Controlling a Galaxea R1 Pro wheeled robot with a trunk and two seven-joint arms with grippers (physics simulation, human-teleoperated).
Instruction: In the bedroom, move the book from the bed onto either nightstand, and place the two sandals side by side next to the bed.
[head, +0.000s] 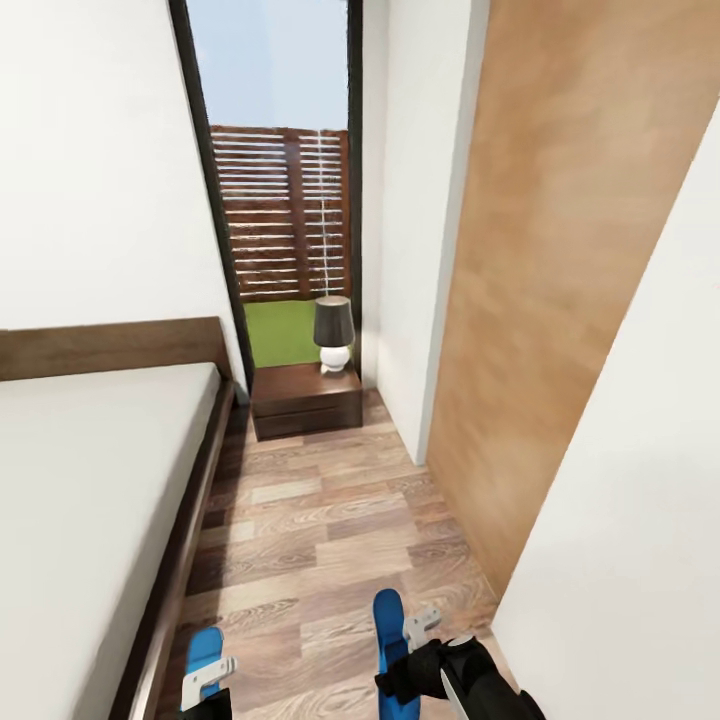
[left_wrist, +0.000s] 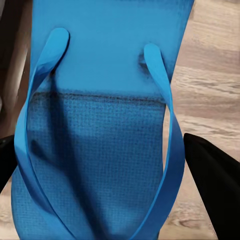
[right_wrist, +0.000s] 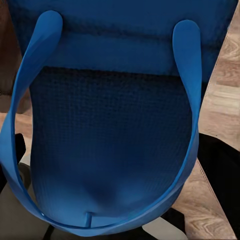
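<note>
progress: my left claw (head: 208, 690) is clamped on one bright blue flat sandal (head: 203, 650), my right claw (head: 412, 650) on the other blue sandal (head: 389, 628), both above the wood-plank floor (head: 300, 530) beside the pale-mattressed bed (head: 90, 470); neither set down | book unseen | soles' long axes point toward the dark wooden nightstand (head: 305, 398)

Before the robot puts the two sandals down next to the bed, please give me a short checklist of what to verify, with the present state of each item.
1. Left gripper holds a sandal: ok.
2. Right gripper holds the other sandal: ok.
3. Bed is close at the left: ok.
4. Bare floor beside the bed frame: ok.
5. Sandals are side by side: not ok, apart in the air.
6. Book is on the nightstand: cannot tell; a lamp stands there.
</note>
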